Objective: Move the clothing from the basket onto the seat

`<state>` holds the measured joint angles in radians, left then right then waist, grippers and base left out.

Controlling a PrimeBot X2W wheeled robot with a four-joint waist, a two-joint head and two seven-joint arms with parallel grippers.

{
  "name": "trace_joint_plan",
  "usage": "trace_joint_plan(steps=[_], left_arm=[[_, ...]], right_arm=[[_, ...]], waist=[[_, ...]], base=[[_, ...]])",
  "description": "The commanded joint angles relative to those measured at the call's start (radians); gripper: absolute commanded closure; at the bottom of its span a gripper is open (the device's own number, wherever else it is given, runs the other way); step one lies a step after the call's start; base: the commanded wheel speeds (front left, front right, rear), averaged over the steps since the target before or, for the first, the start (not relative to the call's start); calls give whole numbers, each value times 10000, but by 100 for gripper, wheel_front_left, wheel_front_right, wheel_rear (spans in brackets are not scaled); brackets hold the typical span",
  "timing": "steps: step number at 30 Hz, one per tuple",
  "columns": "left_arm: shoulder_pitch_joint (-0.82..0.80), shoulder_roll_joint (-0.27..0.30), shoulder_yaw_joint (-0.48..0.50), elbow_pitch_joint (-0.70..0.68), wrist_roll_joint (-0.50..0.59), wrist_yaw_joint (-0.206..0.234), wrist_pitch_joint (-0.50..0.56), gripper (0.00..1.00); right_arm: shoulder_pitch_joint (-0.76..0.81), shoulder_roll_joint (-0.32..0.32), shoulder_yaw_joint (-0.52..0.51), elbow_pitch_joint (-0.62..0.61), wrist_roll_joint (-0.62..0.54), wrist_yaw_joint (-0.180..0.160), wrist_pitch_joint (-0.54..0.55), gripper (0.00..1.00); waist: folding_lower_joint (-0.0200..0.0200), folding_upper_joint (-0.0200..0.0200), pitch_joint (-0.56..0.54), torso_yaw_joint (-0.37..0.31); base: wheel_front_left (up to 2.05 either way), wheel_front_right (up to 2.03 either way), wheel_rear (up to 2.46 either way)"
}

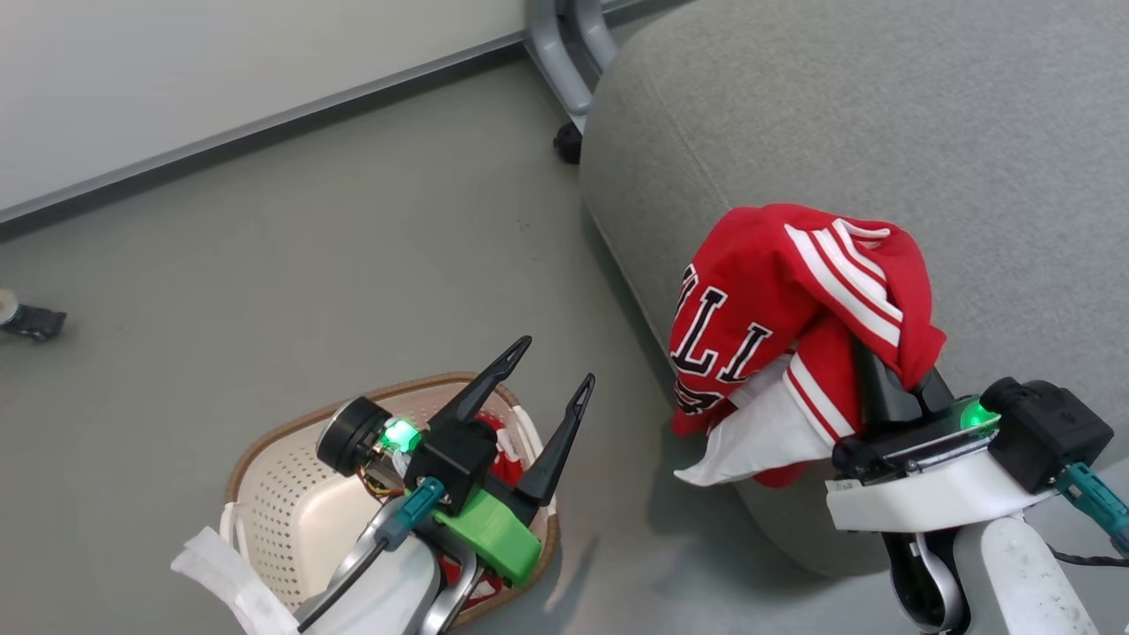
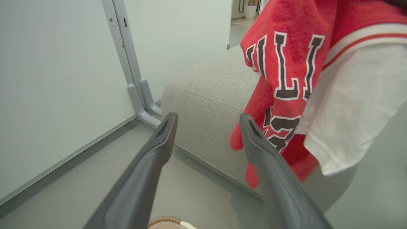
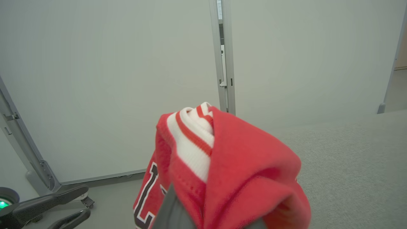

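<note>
So: 2 grippers, 1 basket, 1 seat, 1 bundle of clothing up in the air, plus a bit more red cloth in the basket.

R gripper (image 1: pixel 882 370) has the clothing (image 1: pixel 776 282) draped over its fingers like a hood. The tips are buried in fabric, w/ the jaws pinched on it. In the R wrist view a grey finger base pokes out below the clothing (image 3: pixel 241 178), w/ white-and-red striped trim on top. The bundle hangs at the seat's (image 1: pixel 882 115) near-left edge. Its upper part is over the cushion, and its lower part, w/ a white panel, dangles in front of the seat's side, off the floor (image 1: pixel 309 247). Dark white-edged letters "LL" show on the red. 1 garment or 2 bunched together, can't tell.

L gripper (image 1: pixel 558 359) is spread wide, w/ nothing btw the fingers, touching nothing. It hovers over the basket (image 1: pixel 265 441), tips pointing toward the seat. The L wrist view has the seat corner (image 2: pixel 206 89) and the hanging clothing (image 2: pixel 286 47) beyond the 2 fingers. The basket sits on the floor, near the seat but apart from it. Red cloth (image 1: pixel 504 441) shows inside, under the L gripper. A white scrap (image 1: pixel 220 564) is attached to the L arm, above the basket's near-left rim; cloth or paper, unclear.

Further out: a dark caster (image 1: pixel 569 141) under a grey frame leg by the seat, a 2nd caster (image 1: pixel 31 322) at far left, and a pale wall.
</note>
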<state>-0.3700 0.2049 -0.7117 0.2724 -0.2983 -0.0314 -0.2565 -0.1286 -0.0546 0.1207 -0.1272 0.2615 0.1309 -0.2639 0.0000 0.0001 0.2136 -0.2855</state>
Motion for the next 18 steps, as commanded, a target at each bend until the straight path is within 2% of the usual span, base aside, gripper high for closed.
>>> trace_joint_plan(steps=[1,13,18], left_arm=[[-218,127,-12,27,87,-46,-24,0],[-654,514,-370,-136,369,-244,420,0],[-923,643,-691,-424,540,-415,777,0]], right_arm=[[120,20,-42,-124,29,-3,-10,100],[59,50,-531,-772,642,-3,-10,100],[-677,40,-1519,-1181,438,-6,-8,100]], waist=[[0,-1,710,-966],[0,-1,1794,-2632],[0,-1,2439,-2746]], base=[[0,0,0],[0,0,0],[0,0,0]])
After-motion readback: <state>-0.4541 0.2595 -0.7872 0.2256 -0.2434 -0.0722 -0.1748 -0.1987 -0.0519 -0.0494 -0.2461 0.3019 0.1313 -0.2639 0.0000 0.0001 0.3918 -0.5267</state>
